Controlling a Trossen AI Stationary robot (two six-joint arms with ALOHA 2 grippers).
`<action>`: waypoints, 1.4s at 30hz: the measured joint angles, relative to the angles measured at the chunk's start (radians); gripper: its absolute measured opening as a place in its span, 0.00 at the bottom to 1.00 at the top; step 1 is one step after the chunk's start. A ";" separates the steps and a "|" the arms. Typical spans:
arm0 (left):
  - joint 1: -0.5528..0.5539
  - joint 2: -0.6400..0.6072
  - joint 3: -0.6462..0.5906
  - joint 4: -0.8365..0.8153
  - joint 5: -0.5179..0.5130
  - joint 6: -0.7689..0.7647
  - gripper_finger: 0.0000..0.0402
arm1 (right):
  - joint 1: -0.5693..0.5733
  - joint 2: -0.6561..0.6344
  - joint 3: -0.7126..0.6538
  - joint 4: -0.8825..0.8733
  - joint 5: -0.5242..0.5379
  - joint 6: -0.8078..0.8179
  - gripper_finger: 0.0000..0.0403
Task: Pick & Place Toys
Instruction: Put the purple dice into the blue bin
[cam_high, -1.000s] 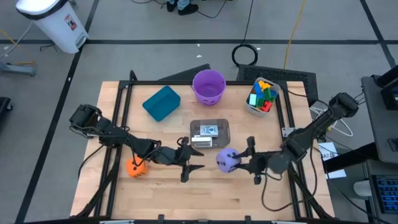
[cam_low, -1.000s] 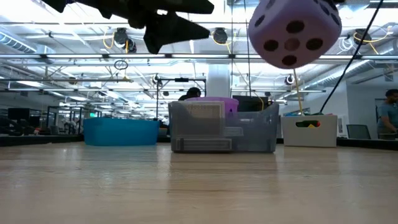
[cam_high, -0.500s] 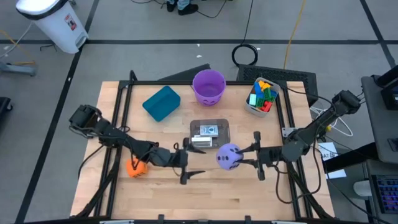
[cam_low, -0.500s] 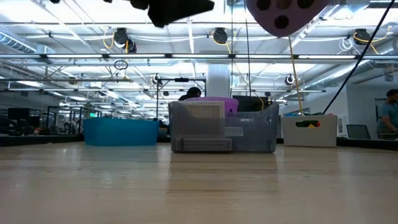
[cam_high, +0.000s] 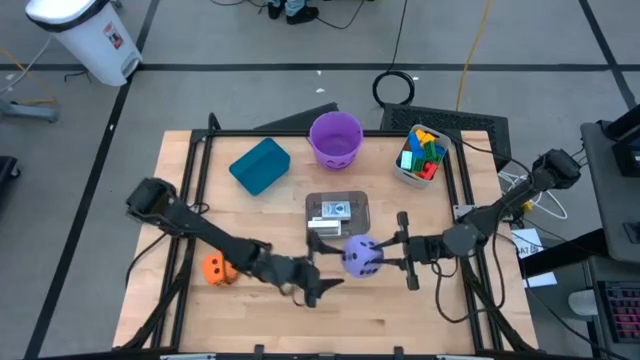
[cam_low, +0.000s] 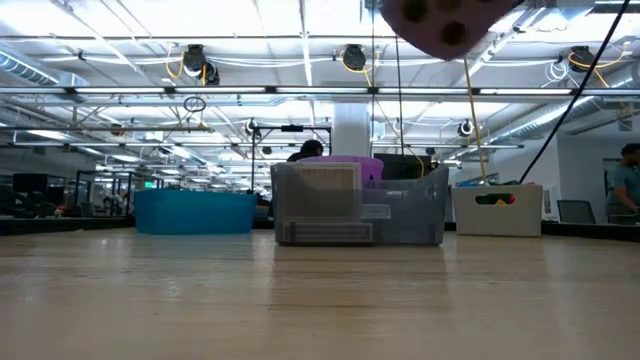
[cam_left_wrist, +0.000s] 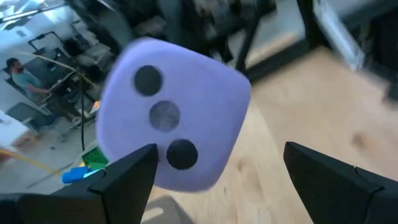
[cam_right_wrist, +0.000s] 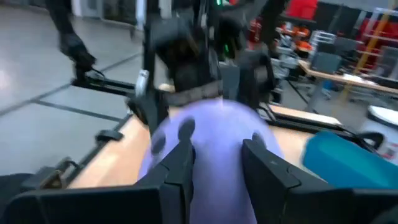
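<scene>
- High view alone takes in the whole wooden surface (cam_high: 400, 320): the purple die (cam_high: 361, 256) sits at centre, clamped by the right gripper (cam_high: 383, 258) reaching in from the right edge, just below the clear tub (cam_high: 337, 213).
- Same view shows the left gripper (cam_high: 318, 288) lower centre, near the die but apart from it, and the orange die (cam_high: 217, 269) resting at lower left beside that arm.
- Along the top of the high view sit the teal bin (cam_high: 260, 165), the purple bucket (cam_high: 335, 138) and a white tub of coloured blocks (cam_high: 421, 153).
- Low view shows the purple die lifted clear of the surface, cut off by the frame's top edge; neither gripper appears there.
- Left wrist view shows its own jaws spread wide and empty, the die filling the upper left, its pips plain.
- Right wrist view shows its two fingers (cam_right_wrist: 179, 163) pressed on the die's sides, the jaws partly closed around it; the left arm beyond is hard to make out.
</scene>
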 joint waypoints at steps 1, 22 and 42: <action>0.000 0.030 0.021 -0.016 -0.012 0.026 0.89 | -0.010 0.007 -0.001 0.008 -0.023 0.006 0.23; 0.013 0.190 0.225 0.015 -0.229 0.070 0.89 | -0.057 0.064 0.001 0.015 -0.151 0.083 0.23; -0.018 0.151 0.222 -0.148 -0.228 -0.207 0.89 | -0.044 0.400 0.027 0.008 -0.108 -0.054 0.67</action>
